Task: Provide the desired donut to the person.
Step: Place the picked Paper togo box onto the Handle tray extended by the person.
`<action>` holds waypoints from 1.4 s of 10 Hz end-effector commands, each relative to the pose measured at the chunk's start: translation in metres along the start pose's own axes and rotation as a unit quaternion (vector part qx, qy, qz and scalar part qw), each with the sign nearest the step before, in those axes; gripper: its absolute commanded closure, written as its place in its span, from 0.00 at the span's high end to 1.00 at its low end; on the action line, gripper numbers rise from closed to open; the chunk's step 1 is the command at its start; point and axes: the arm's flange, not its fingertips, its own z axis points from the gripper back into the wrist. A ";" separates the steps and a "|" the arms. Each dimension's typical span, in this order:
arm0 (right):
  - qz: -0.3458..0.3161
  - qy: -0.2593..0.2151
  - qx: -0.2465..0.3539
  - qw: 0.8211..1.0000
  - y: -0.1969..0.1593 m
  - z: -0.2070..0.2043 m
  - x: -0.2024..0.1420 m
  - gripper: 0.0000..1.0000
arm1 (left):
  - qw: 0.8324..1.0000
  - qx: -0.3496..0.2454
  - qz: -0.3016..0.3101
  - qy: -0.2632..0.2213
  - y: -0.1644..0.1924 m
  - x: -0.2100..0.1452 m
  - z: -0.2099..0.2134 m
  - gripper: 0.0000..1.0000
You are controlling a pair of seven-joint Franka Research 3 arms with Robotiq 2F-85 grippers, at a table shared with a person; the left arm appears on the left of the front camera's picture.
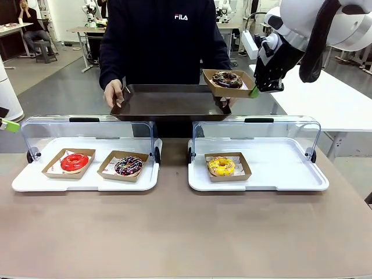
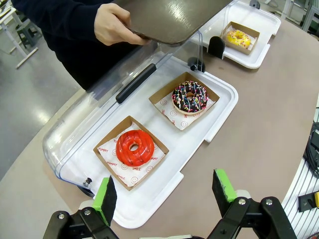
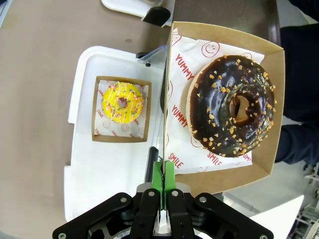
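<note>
- The right gripper (image 3: 163, 172): its green-padded jaws are pinched tight on the thin rim of a brown cardboard tray (image 3: 271, 154). It holds the tray over the right end of the dark, glossy serving tray (image 1: 168, 104) in the person's (image 1: 163, 40) hands.
- The chocolate donut (image 3: 232, 103): a ring with shiny dark glaze and pale nut crumbs, lying in that cardboard tray. Its white paper liner (image 3: 182, 69) is printed in red with "YUMMY", "SMILE" and smiley faces.
- The left gripper (image 2: 164, 191): jaws wide apart and empty, above the left white plastic tray (image 2: 225, 102).
- The red-glazed donut (image 2: 133, 148) and the sprinkled donut (image 2: 190, 96): each sits in its own cardboard tray beside a raised clear lid (image 2: 99, 114).
- The yellow donut (image 1: 221, 167): boxed on the right white tray (image 1: 290, 174).
- The sweatshirt logo (image 1: 181, 17): white "FILA".
- The counter (image 1: 174, 232): matte brown.
</note>
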 end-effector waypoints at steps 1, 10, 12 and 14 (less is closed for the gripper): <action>0.003 -0.003 -0.004 1.000 -0.001 0.000 0.000 0.00 | 1.000 -0.002 -0.001 -0.003 0.001 -0.001 0.000 1.00; 0.003 -0.003 -0.004 1.000 -0.001 0.000 0.000 0.00 | 1.000 -0.002 -0.001 -0.003 0.001 -0.001 0.000 1.00; 0.000 0.000 0.000 1.000 0.000 0.000 0.000 0.01 | 1.000 -0.002 -0.001 -0.003 0.001 -0.001 0.000 1.00; -0.047 0.006 0.023 0.999 -0.044 -0.026 0.033 0.01 | 1.000 -0.002 -0.001 -0.003 0.001 -0.001 0.000 1.00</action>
